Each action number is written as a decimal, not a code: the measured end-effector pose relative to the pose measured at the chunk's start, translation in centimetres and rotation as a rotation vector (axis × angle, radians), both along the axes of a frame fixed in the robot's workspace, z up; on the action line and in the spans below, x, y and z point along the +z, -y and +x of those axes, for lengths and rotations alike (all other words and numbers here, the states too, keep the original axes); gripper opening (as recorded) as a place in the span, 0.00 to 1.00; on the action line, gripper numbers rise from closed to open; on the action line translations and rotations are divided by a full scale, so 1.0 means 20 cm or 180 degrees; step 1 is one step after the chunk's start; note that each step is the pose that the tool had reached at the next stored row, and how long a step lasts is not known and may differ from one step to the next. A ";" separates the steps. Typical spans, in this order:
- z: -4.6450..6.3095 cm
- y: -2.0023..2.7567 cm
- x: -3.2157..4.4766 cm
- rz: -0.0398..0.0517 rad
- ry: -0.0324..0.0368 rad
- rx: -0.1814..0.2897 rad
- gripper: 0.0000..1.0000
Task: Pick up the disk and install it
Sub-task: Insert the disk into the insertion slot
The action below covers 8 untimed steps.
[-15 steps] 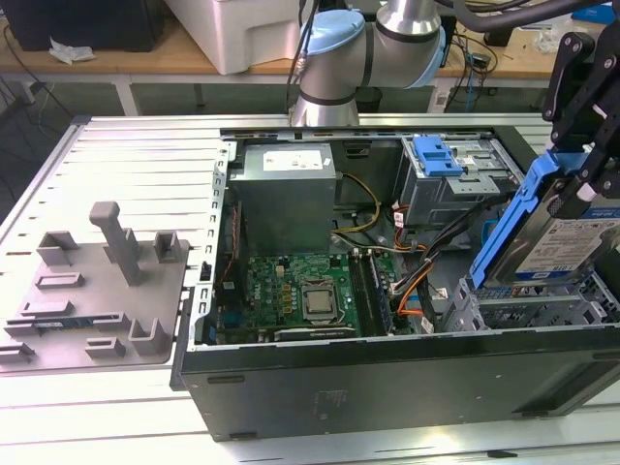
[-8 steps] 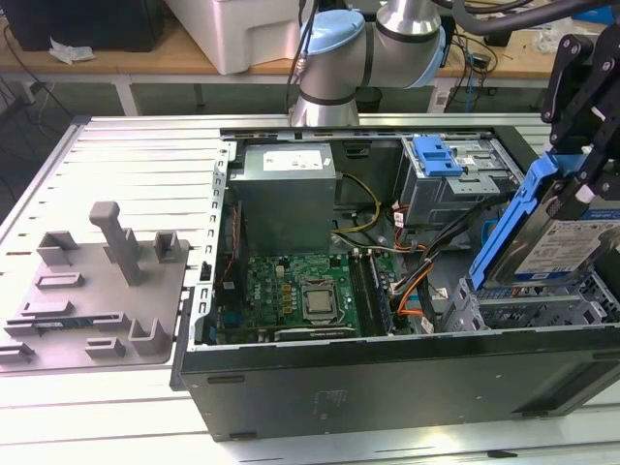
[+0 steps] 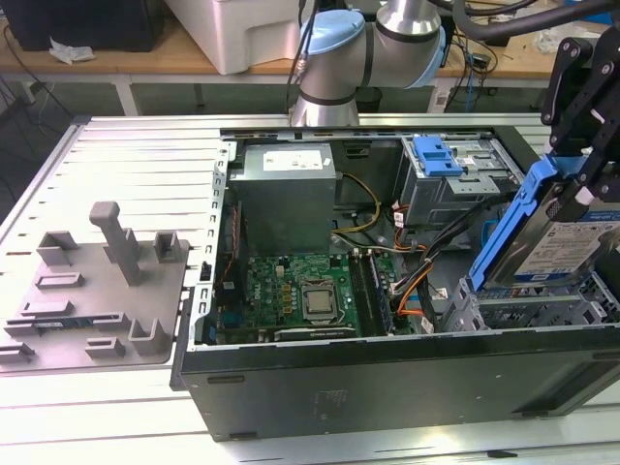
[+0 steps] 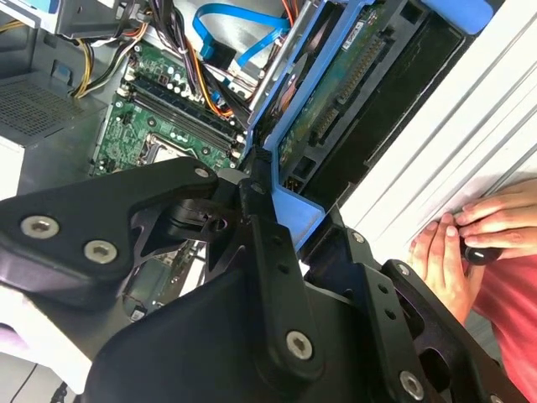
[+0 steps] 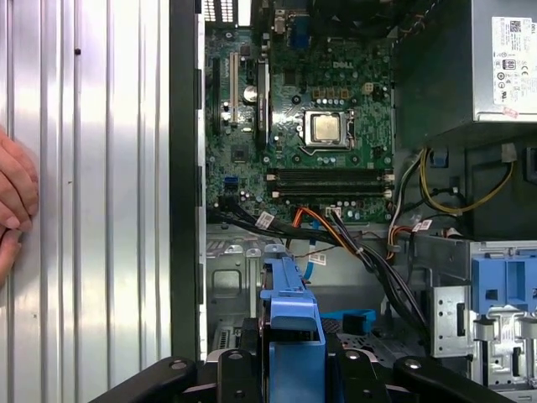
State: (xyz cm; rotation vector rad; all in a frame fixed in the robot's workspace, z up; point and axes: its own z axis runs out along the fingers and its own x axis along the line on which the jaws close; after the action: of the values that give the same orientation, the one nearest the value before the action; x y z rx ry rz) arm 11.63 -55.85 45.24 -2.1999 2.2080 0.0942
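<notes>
1. Starting at 9 o'clock in the exterior view, we see a grey moulded fixture [image 3: 97, 291] lying on the ribbed metal table [image 3: 145, 155], well apart from the work.
2. At the centre lies the open computer case [image 3: 387, 378] with its motherboard [image 3: 291, 291] exposed. Toward 1 o'clock stands the grey drive cage [image 3: 455, 194], with a blue latch [image 3: 436, 155] on top.
3. At 3 o'clock the gripper [image 3: 579, 182] is pinched onto the disk [image 3: 570, 250], clamping the blue carrier frame at its upper end. The disk hangs tilted above the bay at that end of the case and is not yet seated.
4. In the second wrist view the disk [image 4: 336, 101] turns its green circuit board toward us. A person's hand [image 4: 449, 260] rests on the table at 4 o'clock.
5. We judge the disk stiff and dense for its bulk, with smooth metal faces that would slip. The bare board and connector look fragile.
6. We think the plastic frame is the right place to hold it, though the frame may flex. With the grip at one end, the weight can lever the disk in the fingers.
</notes>
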 end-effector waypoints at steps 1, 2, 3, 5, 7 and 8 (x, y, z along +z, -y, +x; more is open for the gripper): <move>0.00 0.000 -0.002 0.0000 0.0000 0.0000 0.37; 0.00 0.000 -0.007 0.0000 0.0000 0.0000 0.37; 0.00 0.000 -0.012 0.0000 0.0000 0.0000 0.37; 0.00 0.000 -0.019 0.0000 0.0000 0.0000 0.37; 0.00 0.000 -0.024 0.0000 0.0000 0.0000 0.37; 0.00 0.000 -0.026 0.0000 0.0000 0.0000 0.37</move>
State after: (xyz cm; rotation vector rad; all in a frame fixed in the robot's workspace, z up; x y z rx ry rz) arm 11.64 -55.85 44.73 -2.2001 2.2079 0.0941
